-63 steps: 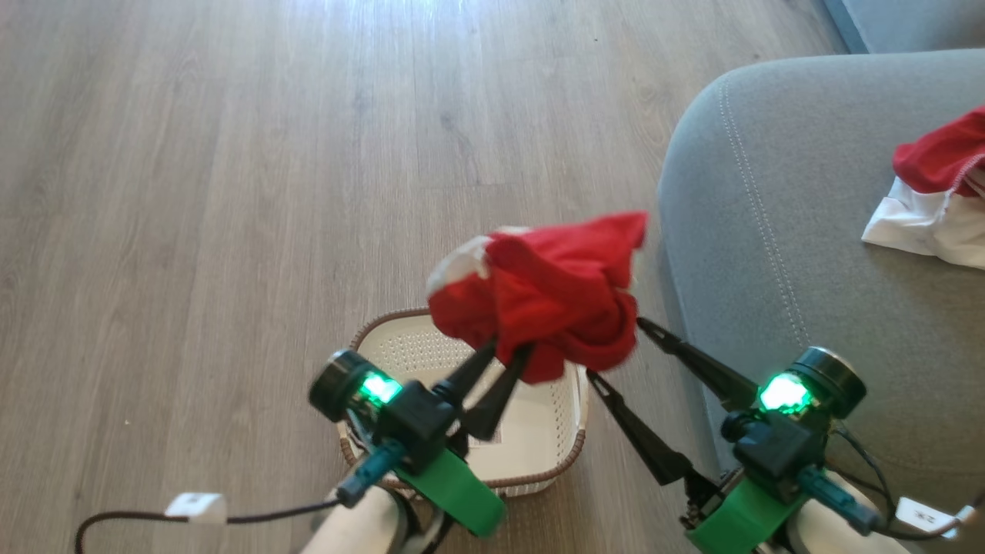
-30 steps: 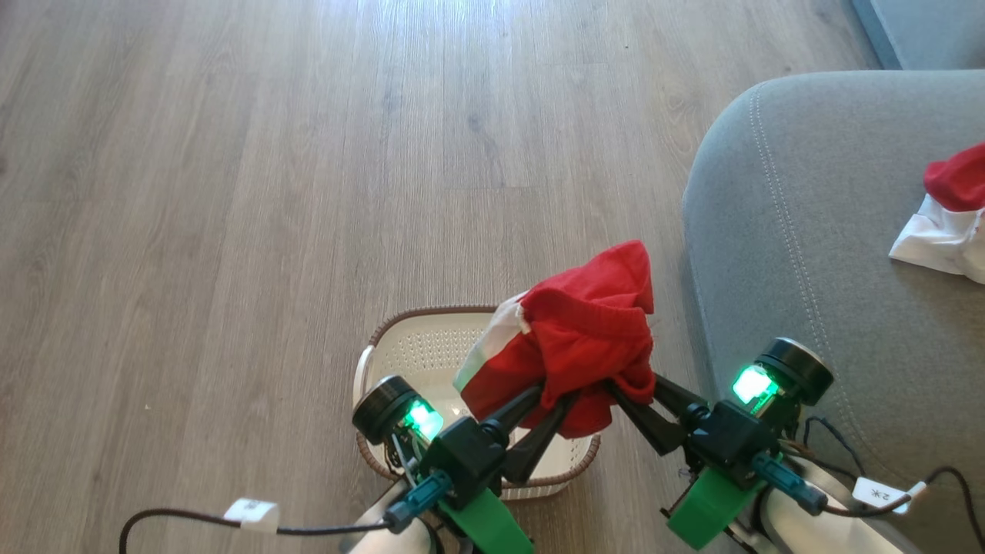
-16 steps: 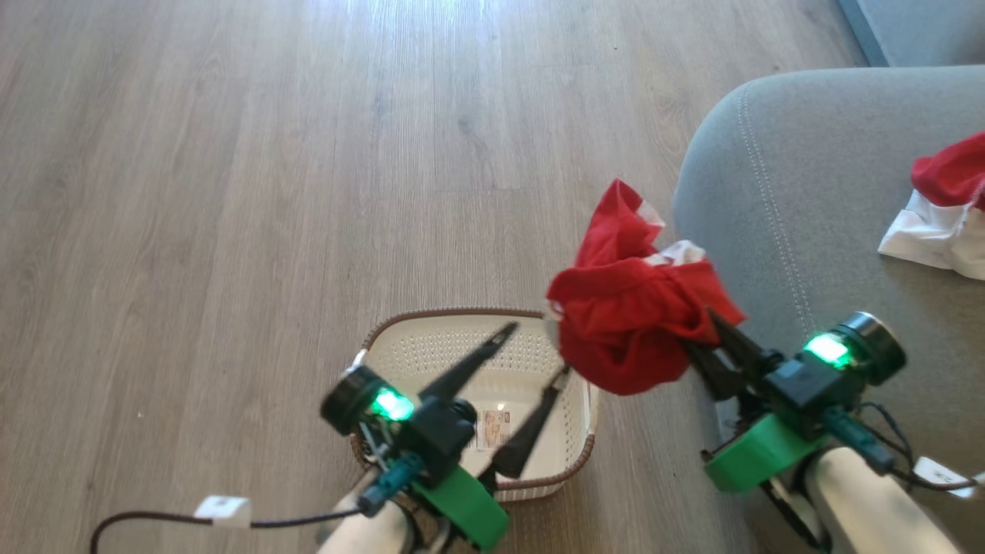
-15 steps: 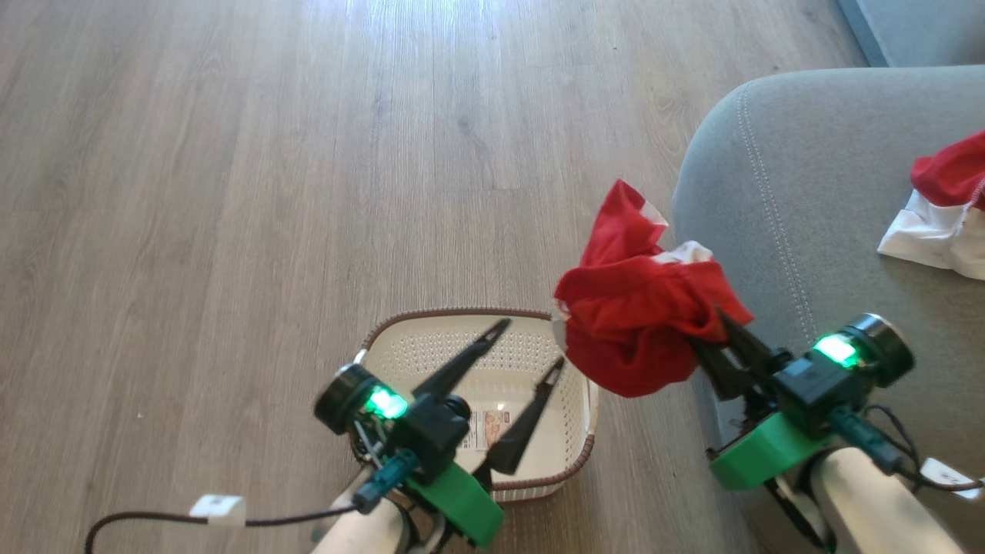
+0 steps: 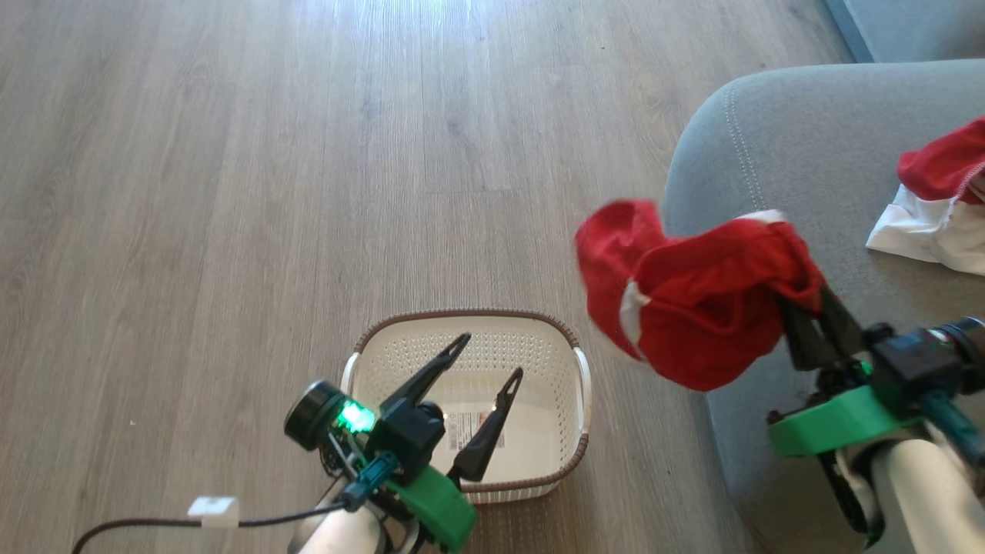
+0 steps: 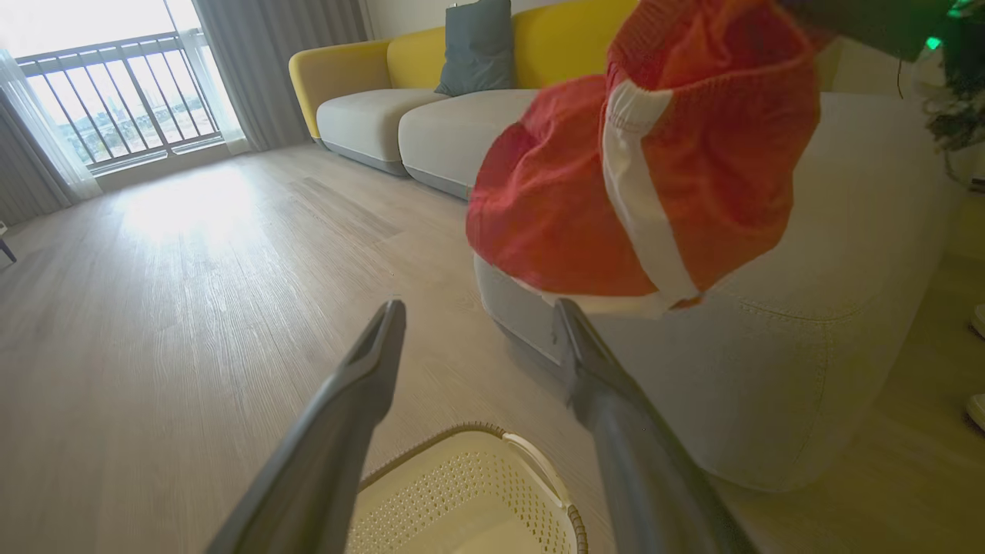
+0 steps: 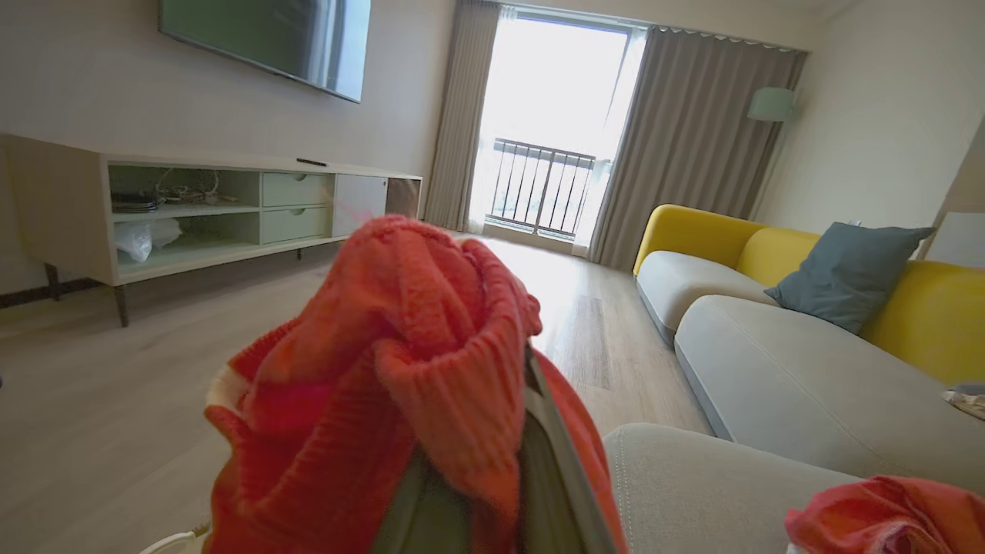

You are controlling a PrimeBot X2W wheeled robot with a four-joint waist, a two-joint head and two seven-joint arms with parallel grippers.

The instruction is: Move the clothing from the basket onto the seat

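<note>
Lounge, TV (image 7: 269,38) behind shorts (image 7: 400,346) in R jaws.

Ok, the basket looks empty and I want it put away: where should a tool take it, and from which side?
Probably the basket by its far rim, from straight above, one finger inside and one outside: it stands upright and open-topped, with a thin wall. The open left tool hangs right over it. A side handle might also do.

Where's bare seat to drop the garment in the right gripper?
Free: the seat between its stitched left edge and the lying garment at head view's right. Crowded only there. The held garment in the right gripper hangs at the seat's left edge.
</note>
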